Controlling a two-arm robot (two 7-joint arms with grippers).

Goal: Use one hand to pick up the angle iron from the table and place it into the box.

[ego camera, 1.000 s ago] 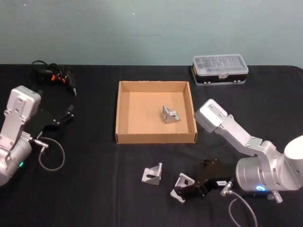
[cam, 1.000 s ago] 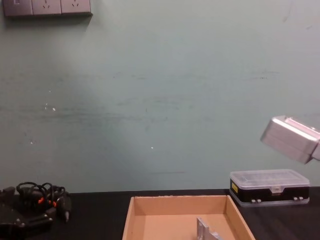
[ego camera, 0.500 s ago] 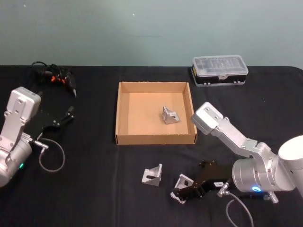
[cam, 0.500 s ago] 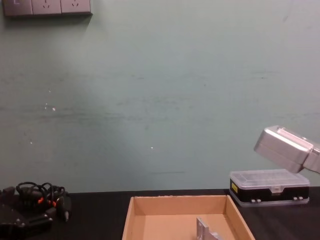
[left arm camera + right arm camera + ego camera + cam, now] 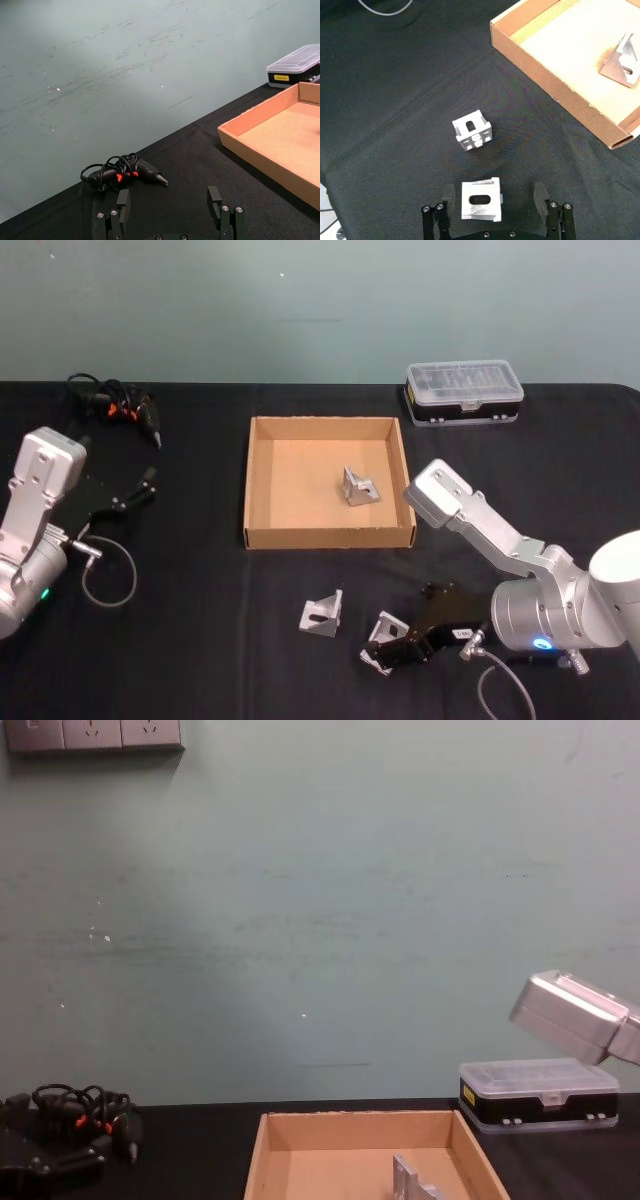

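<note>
Clear-lidded organiser case [image 5: 465,390] at far right, black corded tool [image 5: 120,407] far left

Tan box [image 5: 330,535], matte blk table [image 5: 200,640], silver angle iron [image 5: 322,613].

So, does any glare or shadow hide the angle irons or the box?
Right wrist view: the box floor is washed out pale, yet the angle iron on it stands out, as does the second angle iron inside the open right gripper. Head view: table and box evenly lit, no hard shadows.
</note>
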